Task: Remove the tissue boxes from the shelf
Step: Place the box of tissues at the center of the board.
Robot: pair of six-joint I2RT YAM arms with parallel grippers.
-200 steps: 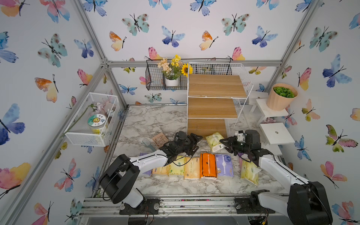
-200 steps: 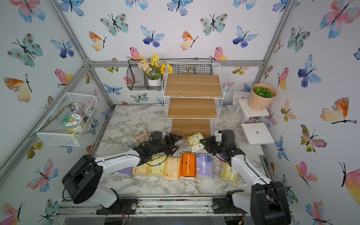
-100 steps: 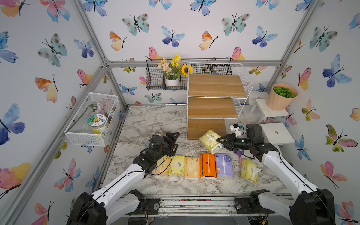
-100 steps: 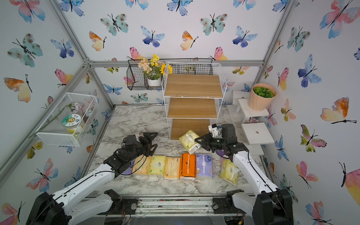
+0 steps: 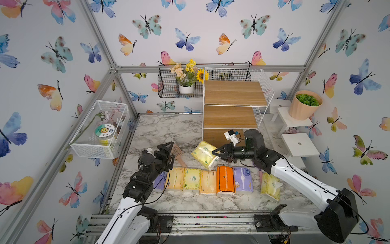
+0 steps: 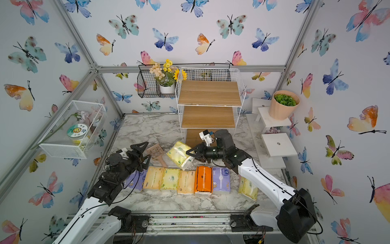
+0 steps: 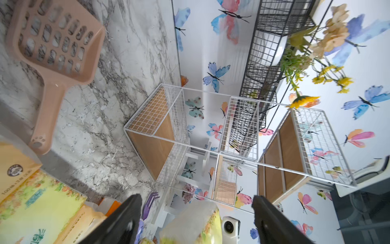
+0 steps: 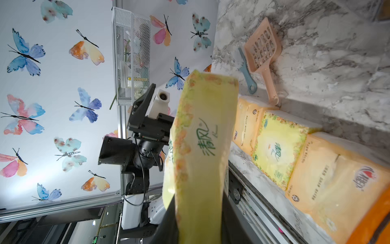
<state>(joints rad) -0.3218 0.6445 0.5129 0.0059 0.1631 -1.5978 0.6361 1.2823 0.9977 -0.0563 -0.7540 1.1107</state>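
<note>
White arms (image 5: 299, 181) with bulky black joints (image 5: 337, 215).

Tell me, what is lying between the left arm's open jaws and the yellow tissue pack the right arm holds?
A peach slotted scoop lies on the marble table, short of the yellow tissue pack; both top views show it.

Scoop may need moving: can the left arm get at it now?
Probably yes: the left fingers stand open and empty, the pink scoop lies flat on the table well below them, nothing between.
</note>
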